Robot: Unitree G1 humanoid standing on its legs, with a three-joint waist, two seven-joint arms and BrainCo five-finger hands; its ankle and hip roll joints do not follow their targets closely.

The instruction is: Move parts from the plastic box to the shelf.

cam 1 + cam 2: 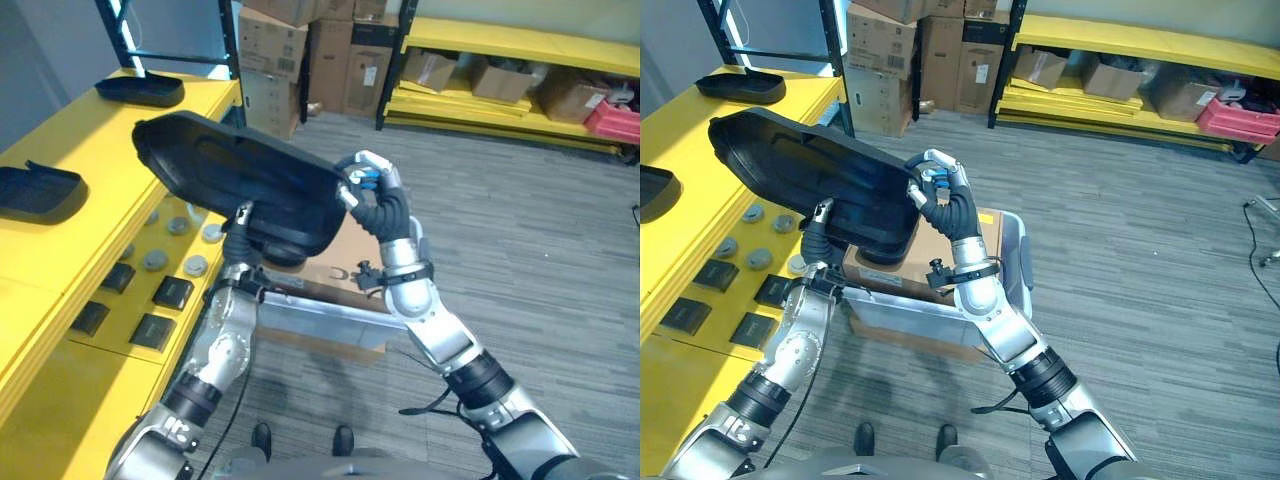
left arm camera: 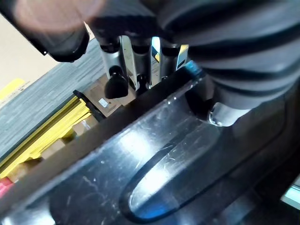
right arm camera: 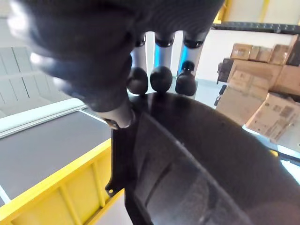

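Both hands are gripping one large black part [image 1: 810,175] and holding it up in the air: the right hand [image 1: 945,200] is curling its fingers over the part's near end, and the left hand [image 1: 820,235] is reaching up under its middle, fingers hooking over an edge in the left wrist view. Below the part, the plastic box [image 1: 1012,262] is sitting on the floor with a cardboard box [image 1: 930,250] in it, and the yellow shelf [image 1: 680,245] on the left is carrying two more black parts [image 1: 140,90], [image 1: 35,190].
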